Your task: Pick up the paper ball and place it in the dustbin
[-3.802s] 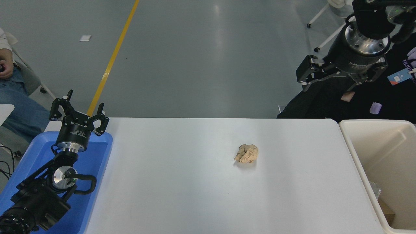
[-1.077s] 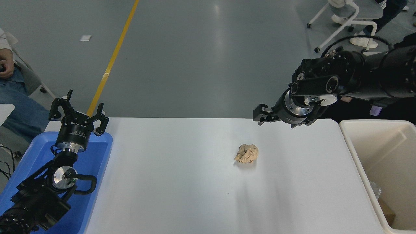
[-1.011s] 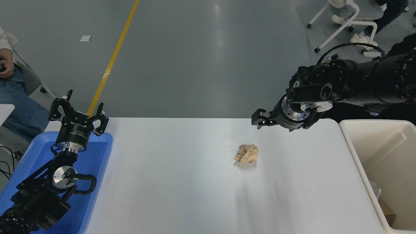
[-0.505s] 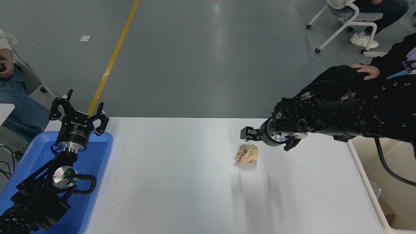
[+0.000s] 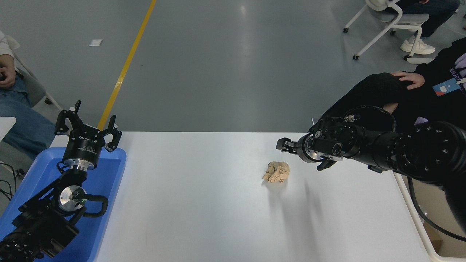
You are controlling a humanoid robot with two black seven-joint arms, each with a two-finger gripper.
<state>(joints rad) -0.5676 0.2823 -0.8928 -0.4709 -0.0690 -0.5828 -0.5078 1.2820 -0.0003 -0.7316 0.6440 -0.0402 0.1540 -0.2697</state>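
Observation:
The tan-brown paper ball (image 5: 276, 172) lies on the white table (image 5: 200, 203), right of the middle. My right gripper (image 5: 300, 155) is open and empty. It hangs low over the table just behind and to the right of the ball, apart from it. The right arm reaches in from the right edge and hides most of the cream-white dustbin (image 5: 429, 249); only the bin's left rim and a lower corner show. My left gripper (image 5: 88, 123) is open and parked at the lower left.
A shallow blue tray (image 5: 111, 174) lies under the left arm at the table's left edge. A person in black sits behind the far right corner, hand (image 5: 407, 78) on a knee. Another person (image 5: 14, 94) sits at the far left. A white chair (image 5: 389, 20) stands behind.
My right arm has swung down from high at the upper right to table height beside the paper ball, now covering the dustbin. The ball and the left arm have not moved.

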